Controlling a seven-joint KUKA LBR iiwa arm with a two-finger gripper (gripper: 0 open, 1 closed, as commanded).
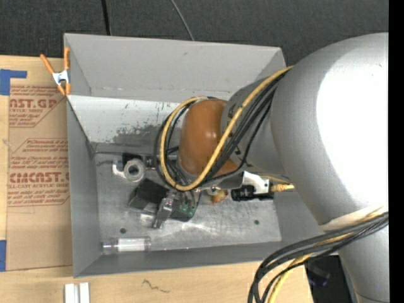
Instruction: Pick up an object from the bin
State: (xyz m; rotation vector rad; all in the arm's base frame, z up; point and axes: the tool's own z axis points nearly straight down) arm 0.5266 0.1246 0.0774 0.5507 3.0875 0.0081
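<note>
Progress: early, approx. at the reach/descend stage. Nothing looks lifted; every thing I can make out lies on the floor of the bin point(82, 169). The end effector point(172, 210) sits low, at or just beside the lower-right edge of the black block point(145, 194). The arm's orange cover point(201, 137), up-right of the block, hides most of it. Can't tell whether it's released or clenched, and nothing is seen gripped in it. Left to do, by my read: close on 1 thing, then raise it clear of the bin.

Likeliest target = the black block, since it's nearest. It lies roughly flat on the floor. Its long axis seems to run upper-left to lower-right in the camera view, skewed vs. the bin walls. No obvious front or back end, so which way it "points" isn't clear.

Other things, all rel. to the block:
- Grey-white fitting point(131, 169) w/ a round open end: just up-left of it.
- Clear tube point(126, 245): well below it, axis approx. left-right.
- Small brown piece point(218, 196): to its right, past the end effector.
- Black-and-white part point(255, 189) w/ a yellow tip: further right, axis approx. left-right, tip pointing away from the block.
</note>
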